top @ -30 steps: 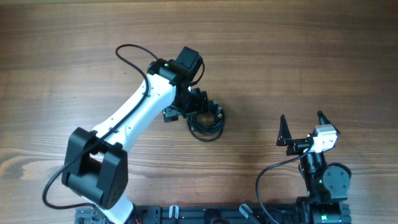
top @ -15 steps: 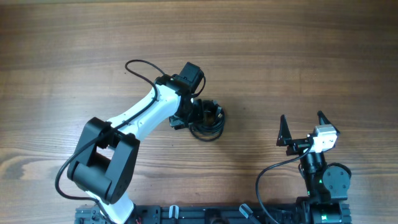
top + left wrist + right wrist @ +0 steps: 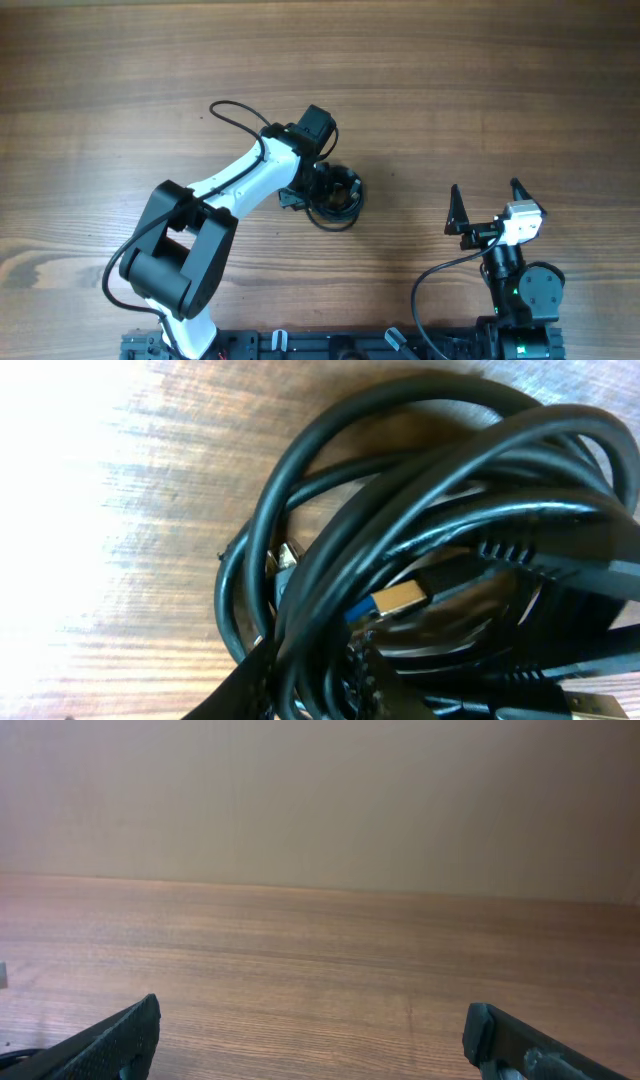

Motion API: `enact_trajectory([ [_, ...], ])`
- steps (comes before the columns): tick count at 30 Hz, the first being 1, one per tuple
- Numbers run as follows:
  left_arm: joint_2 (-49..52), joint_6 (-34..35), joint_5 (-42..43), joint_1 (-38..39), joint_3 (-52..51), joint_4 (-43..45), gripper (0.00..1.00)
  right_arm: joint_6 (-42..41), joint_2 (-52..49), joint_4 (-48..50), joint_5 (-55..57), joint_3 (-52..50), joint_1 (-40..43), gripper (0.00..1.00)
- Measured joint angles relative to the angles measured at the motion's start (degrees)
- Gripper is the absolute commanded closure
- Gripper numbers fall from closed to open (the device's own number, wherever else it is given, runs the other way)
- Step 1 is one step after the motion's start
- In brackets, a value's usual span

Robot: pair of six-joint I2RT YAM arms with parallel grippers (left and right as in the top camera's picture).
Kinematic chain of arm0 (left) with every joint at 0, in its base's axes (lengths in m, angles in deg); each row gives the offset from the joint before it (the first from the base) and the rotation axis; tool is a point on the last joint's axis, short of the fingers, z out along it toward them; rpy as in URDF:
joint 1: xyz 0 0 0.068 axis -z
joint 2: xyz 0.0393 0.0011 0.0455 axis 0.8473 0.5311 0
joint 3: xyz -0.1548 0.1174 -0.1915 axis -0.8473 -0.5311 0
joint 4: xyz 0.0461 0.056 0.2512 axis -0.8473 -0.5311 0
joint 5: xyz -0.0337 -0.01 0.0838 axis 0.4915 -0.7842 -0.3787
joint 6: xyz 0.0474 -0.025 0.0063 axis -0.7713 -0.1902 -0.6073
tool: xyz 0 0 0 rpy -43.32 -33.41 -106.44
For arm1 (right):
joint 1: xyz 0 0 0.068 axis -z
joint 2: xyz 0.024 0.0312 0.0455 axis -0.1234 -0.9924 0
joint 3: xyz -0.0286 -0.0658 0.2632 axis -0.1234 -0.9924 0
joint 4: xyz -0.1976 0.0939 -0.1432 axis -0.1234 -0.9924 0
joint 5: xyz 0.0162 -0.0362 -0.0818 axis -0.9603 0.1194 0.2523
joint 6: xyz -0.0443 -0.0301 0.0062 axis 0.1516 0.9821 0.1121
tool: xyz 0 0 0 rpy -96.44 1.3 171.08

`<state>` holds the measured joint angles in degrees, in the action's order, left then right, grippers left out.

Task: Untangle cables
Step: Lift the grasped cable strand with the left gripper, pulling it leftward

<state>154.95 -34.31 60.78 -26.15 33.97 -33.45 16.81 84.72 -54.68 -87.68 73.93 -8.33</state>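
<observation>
The cables (image 3: 340, 205) lie as a small round black coil on the wooden table, a little left of centre. My left gripper (image 3: 326, 189) is down on the coil's left part. In the left wrist view the cables (image 3: 400, 500) fill the frame as overlapping loops with a metal USB plug (image 3: 405, 598) among them. There my left gripper (image 3: 312, 690) has its two dark fingers pressed on either side of a bundle of strands. My right gripper (image 3: 489, 202) stands open near the table's front right, far from the coil. In its own view my right gripper (image 3: 310, 1040) has only bare wood between its fingers.
The left arm's own thicker black wire (image 3: 228, 112) loops up behind its white link. Both arm bases stand on the black rail (image 3: 330, 345) at the front edge. Wooden table (image 3: 480, 90) surface runs all round the coil.
The left gripper has closed from wide open onto strands of the coil, and the left arm has shifted slightly right. The right arm has not moved.
</observation>
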Motion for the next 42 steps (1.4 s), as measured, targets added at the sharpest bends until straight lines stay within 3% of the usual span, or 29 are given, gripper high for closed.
enact_trajectory([
  [3, 0.0, 0.0, 0.0, 0.0, 2.1, -2.8, 0.73, 0.0, 0.0, 0.0, 0.0, 0.0, 0.0, 0.00],
  [5, 0.0, 0.0, 0.0, 0.0, 2.6, -2.8, 0.83, 0.0, 0.0, 0.0, 0.0, 0.0, 0.0, 0.00],
  [7, 0.0, -0.2, 0.0, 0.0, 2.6, -3.1, 0.85, 0.0, 0.0, 0.0, 0.0, 0.0, 0.0, 0.00],
  [11, 0.0, -0.1, 0.0, 0.0, 2.8, -3.2, 0.96, 0.0, 0.0, 0.0, 0.0, 0.0, 0.0, 0.00],
  [18, -1.6, -0.2, 0.0, 0.0, 3.1, -3.3, 0.96, 0.0, 0.0, 0.0, 0.0, 0.0, 0.0, 0.01],
  [27, -16.4, 0.0, 0.0, 0.0, 5.2, -2.1, 0.96, 0.0, 0.0, 0.0, 0.0, 0.0, 0.0, 0.00],
  [33, -18.8, 0.2, 7.4, 0.0, 5.3, 4.9, 0.96, 0.0, 0.0, 0.0, 0.0, 0.0, 0.0, 0.00],
  [42, -20.3, 5.2, 10.3, -5.9, 5.3, 3.0, 0.96, 0.0, 0.0, 0.0, 0.0, 0.0, 0.0, 0.00],
])
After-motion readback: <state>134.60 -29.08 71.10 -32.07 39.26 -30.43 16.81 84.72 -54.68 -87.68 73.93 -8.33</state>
